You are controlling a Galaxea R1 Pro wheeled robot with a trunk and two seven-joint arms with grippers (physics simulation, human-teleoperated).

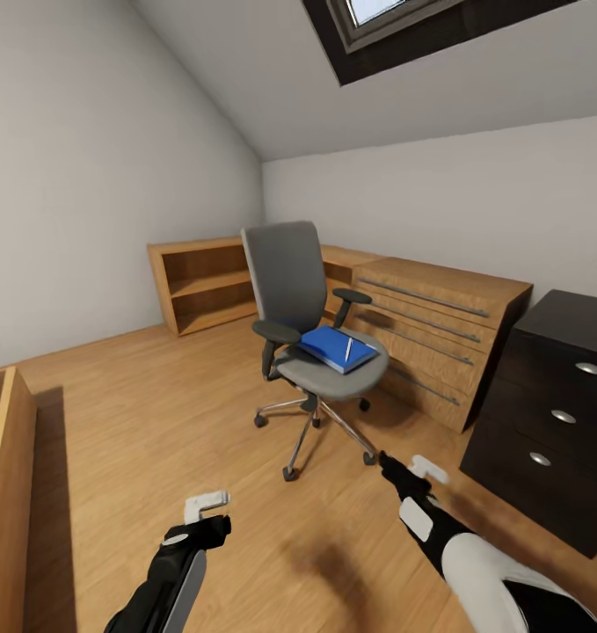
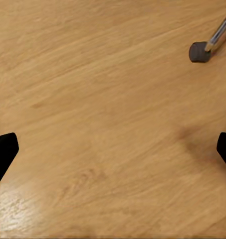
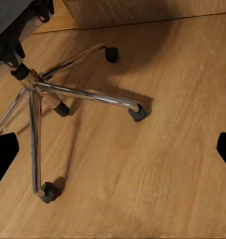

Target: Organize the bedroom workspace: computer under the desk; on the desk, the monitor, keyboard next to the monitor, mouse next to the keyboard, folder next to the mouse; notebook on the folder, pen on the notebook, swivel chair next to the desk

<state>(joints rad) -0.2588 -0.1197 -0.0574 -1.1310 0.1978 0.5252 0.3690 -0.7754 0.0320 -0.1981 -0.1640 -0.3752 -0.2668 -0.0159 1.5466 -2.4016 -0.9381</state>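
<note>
head view: attic bedroom, sloped ceiling, wood floor (image 1: 140,422). swivel chair (image 1: 289,290) stands mid-room, ahead of both grippers and well apart from them. blue folder (image 1: 338,348) lies flat on the seat, toward the right gripper's side. pen (image 1: 348,346) rests on top of the folder, thin and pale.

left gripper (image 1: 206,510) low over bare floor, holding nothing. in the left wrist view its two dark fingertips (image 2: 4,149) sit at opposite edges of the frame, spread wide, bare planks between them. one chair caster (image 2: 199,52) and a bit of chrome leg show far out ahead of it, off to one side.

right gripper (image 1: 412,469) is nearer the chair, just short of the closest caster of the base. right wrist view: fingertips (image 3: 3,154) likewise spread to the frame edges, nothing pinched. the chrome five-star base (image 3: 43,94) lies straight ahead of the fingers, four casters visible, all on the floor, not touched.

beyond the chair: light wooden drawer chest (image 1: 434,334) against the far wall, and an open wooden shelf unit (image 1: 201,283) further toward the left gripper's side. black three-drawer unit (image 1: 553,413) stands to the outer side of the right gripper, near it, drawers closed. a wooden furniture edge (image 1: 3,492) sits to the outer side of the left gripper.
</note>
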